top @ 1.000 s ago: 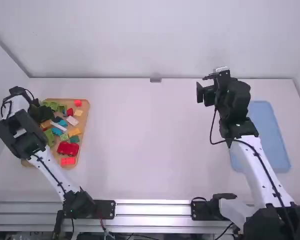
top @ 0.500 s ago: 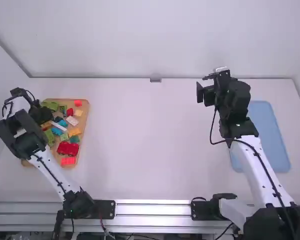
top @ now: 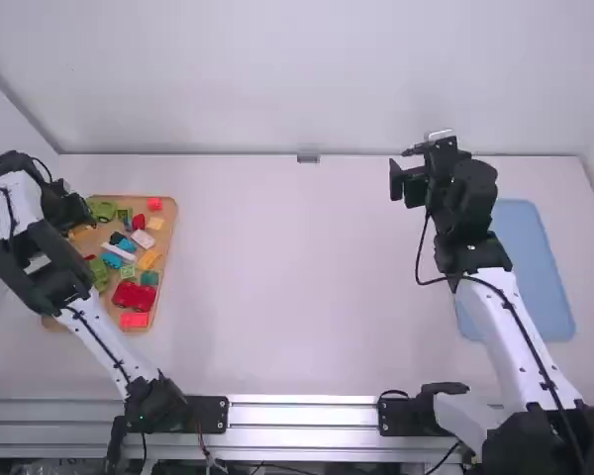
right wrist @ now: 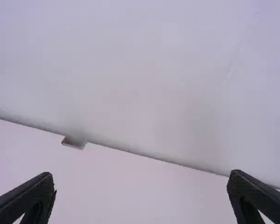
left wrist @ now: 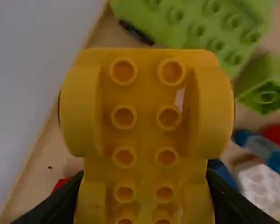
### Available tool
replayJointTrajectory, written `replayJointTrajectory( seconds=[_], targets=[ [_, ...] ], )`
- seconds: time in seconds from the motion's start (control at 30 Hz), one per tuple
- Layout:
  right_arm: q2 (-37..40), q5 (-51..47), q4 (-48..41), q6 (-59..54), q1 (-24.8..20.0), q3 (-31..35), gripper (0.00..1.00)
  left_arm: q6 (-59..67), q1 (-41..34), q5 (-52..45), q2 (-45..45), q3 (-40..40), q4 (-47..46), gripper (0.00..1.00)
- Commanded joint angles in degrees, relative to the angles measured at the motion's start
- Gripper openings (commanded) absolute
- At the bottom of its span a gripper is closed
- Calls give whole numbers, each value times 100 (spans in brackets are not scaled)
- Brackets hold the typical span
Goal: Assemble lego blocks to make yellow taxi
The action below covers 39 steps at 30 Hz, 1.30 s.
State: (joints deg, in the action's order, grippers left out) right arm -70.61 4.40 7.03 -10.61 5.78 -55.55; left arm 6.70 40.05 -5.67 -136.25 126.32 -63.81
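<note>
The left claw (left wrist: 144,182) pinches the yellow wheeled base (left wrist: 147,107) over the wooden tray (top: 164,245) — the right claw (right wrist: 141,179) is wide open, empty — and all the taxi joining looks left to do

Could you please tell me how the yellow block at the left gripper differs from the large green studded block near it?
The yellow block is held in the jaws of the left gripper, while the green block lies on the tray. The yellow one points straight out from the jaws; the green one sits slanted to it. Both have round studs on top.
</note>
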Motion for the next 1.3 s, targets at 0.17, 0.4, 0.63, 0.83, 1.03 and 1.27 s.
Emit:
replayJointTrajectory(
  seconds=[0.17,0.4,0.63,0.83,1.03,1.27],
  targets=[
    [-22,11,-13,11,28,-245,98,214,-625,-492,964,70,-372,2],
    [-22,11,-15,13,26,-245,99,798,-2258,-214,1904,-1300,417,2],
    [-22,9,-13,9,26,-245,99,2044,-4148,-136,3060,-3265,1572,2],
    [-22,11,4,9,28,-245,99,3711,-5600,-101,3139,-4234,1370,2],
    [-22,11,-66,11,26,-245,99,4728,-6557,-96,3091,-5285,2264,2],
    [-22,11,-144,11,28,-245,98,5053,-7149,-96,3091,-6349,3604,2]
  ],
)
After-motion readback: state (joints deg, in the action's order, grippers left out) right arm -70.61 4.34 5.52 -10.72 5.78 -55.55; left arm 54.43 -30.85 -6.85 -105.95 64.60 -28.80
